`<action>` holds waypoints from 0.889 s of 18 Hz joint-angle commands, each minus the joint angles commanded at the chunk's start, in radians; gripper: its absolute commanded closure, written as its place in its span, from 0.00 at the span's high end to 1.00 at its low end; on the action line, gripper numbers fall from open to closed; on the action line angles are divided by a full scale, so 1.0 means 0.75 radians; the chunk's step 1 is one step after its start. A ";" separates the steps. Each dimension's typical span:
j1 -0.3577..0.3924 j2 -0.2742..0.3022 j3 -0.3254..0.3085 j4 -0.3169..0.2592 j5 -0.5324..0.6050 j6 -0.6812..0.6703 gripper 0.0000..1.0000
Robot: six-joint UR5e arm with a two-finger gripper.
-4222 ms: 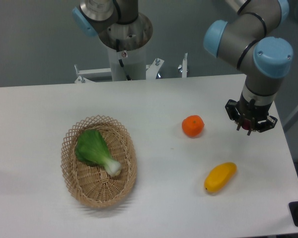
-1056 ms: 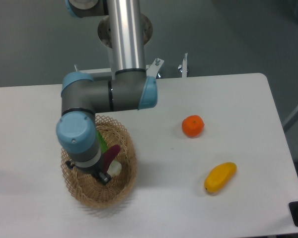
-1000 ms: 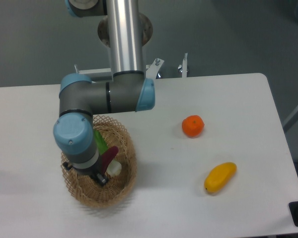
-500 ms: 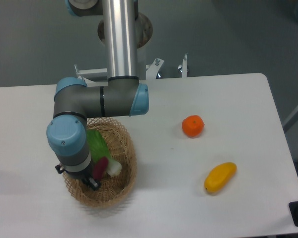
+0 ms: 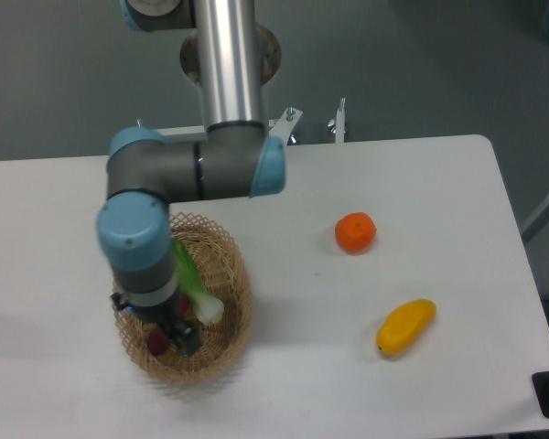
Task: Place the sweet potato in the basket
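Camera: gripper in basket, letting go, beside sweet potato and green vegetable.

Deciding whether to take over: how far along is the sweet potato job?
Nearly done. The small dark reddish-purple sweet potato is down inside the oval tan wicker basket, beside the green leafy vegetable. In hand: the claw sits low over it; it is opening to let go. Left: confirm release and lift clear. The round orange and yellow oblong fruit lie on the table.

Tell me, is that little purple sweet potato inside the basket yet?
Inside. The sweet potato shows low within the basket rim, beside the green vegetable; the fingers are letting it go.
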 joint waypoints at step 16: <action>0.557 0.053 -0.002 -0.004 0.002 0.519 1.00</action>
